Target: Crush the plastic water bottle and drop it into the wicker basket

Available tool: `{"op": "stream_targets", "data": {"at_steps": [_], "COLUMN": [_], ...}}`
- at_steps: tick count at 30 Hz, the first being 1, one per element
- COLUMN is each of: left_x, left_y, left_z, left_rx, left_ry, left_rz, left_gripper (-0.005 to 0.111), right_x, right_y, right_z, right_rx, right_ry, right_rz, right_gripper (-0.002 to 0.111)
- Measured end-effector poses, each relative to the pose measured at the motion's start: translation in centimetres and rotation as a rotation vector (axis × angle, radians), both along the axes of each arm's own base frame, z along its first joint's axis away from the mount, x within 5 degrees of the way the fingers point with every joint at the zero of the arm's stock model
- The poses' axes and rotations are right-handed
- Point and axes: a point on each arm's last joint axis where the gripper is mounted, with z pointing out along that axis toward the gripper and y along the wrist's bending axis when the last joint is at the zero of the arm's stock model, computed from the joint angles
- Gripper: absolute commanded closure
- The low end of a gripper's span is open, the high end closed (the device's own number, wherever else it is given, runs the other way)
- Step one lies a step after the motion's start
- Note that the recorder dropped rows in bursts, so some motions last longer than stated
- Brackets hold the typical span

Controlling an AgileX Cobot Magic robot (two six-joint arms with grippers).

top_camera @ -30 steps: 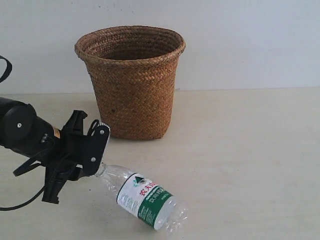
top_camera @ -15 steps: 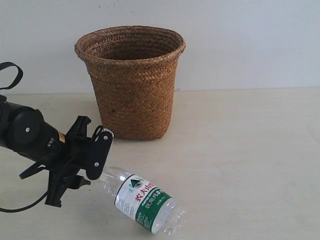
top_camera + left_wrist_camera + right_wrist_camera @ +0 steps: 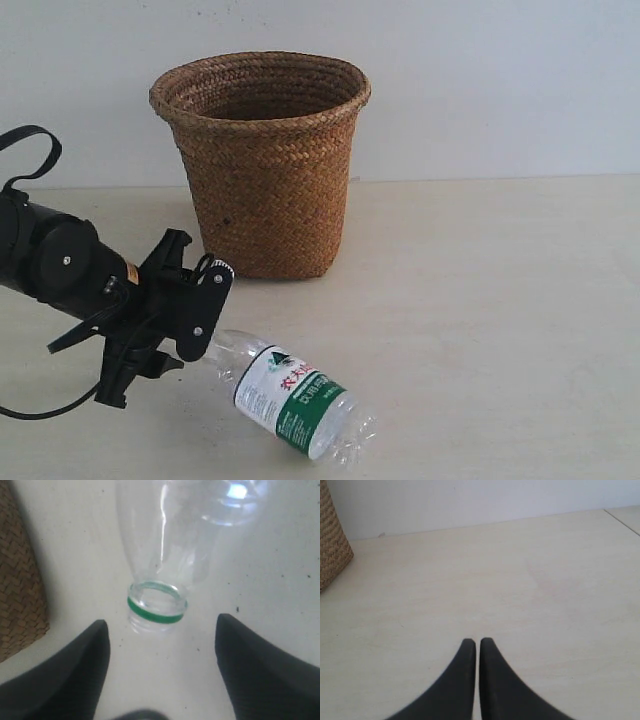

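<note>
The plastic water bottle [image 3: 290, 400] lies on its side on the table in front of the wicker basket [image 3: 262, 170], whole and uncrushed. It has no cap, and the green ring on its neck [image 3: 156, 611] shows in the left wrist view. My left gripper [image 3: 197, 305] is open at the bottle's mouth. Its fingertips [image 3: 100, 630] stand on either side of the neck, apart from it. My right gripper [image 3: 478, 642] is shut on nothing above bare table and is out of the exterior view.
The basket stands upright near the back wall; its side shows at the edge of the left wrist view [image 3: 20, 590] and the right wrist view [image 3: 332, 545]. A table seam [image 3: 622, 522] runs at the far right.
My left gripper has crept right toward the bottle's neck and stayed open. The bottle shifted slightly on the table. The basket has not moved.
</note>
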Motion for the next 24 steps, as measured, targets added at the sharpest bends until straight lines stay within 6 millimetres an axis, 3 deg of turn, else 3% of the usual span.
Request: {"op": "stream_targets", "data": {"at_steps": [16, 24], "left_x": [0.4, 0.1], "left_y": [-0.3, -1.7], "left_z": [-1.2, -1.2], "left_rx": [0.022, 0.013], "left_ry": [-0.004, -0.037], "left_rz": [-0.041, -0.09], "left_gripper": [0.049, 0.049], "right_x": [0.0, 0.0], "right_y": [0.0, 0.0], "right_z": [0.0, 0.0], "right_rx": [0.0, 0.0], "right_ry": [0.0, 0.0], "right_rz": [0.0, 0.0], "right_gripper": [0.108, 0.108]}}
